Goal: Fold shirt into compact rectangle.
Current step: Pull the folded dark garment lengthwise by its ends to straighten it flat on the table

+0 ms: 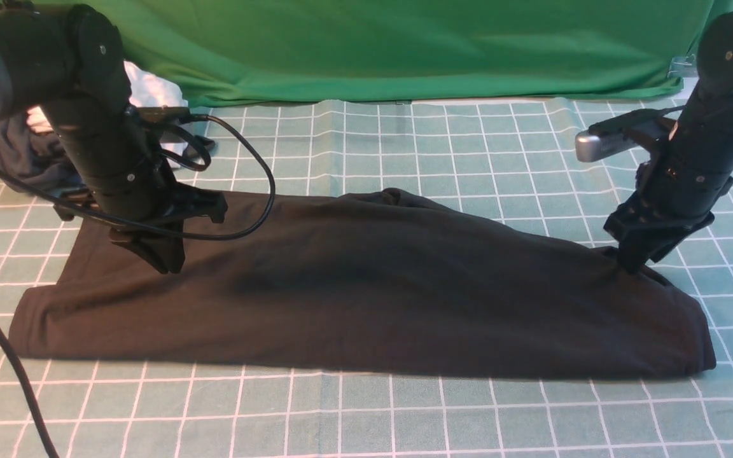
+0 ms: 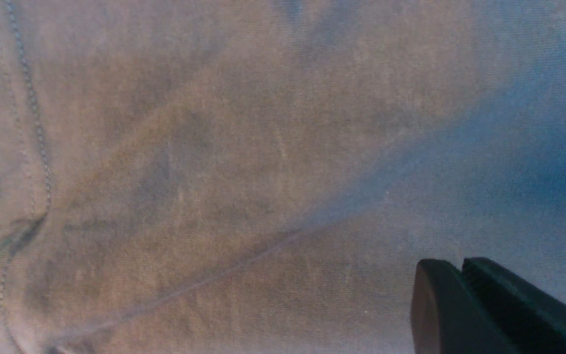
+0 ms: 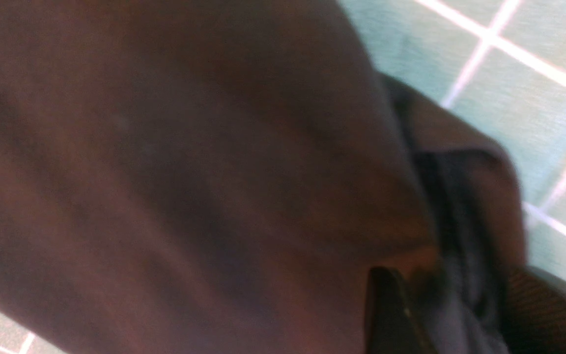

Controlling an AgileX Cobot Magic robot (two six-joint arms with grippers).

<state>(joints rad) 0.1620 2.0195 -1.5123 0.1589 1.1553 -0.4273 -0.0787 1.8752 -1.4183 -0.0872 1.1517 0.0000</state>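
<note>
Left tool (image 1: 163, 257) closed above shirt (image 1: 366, 292); right tool (image 1: 634, 264) pinches its edge, on green checked cloth (image 1: 404, 413)

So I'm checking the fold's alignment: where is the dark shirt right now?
In the front view, the large black-brown cotton shirt lies as a wide band across the middle of the green checked tablecloth, between both arms.

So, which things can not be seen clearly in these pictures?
- Dark brown-black long-sleeved shirt: its chest print and neck tag show in no view.
- Right gripper: blurred in the right wrist view; whether it holds cloth is unclear.
- White garment: front view, mostly hidden behind the left arm.
</note>
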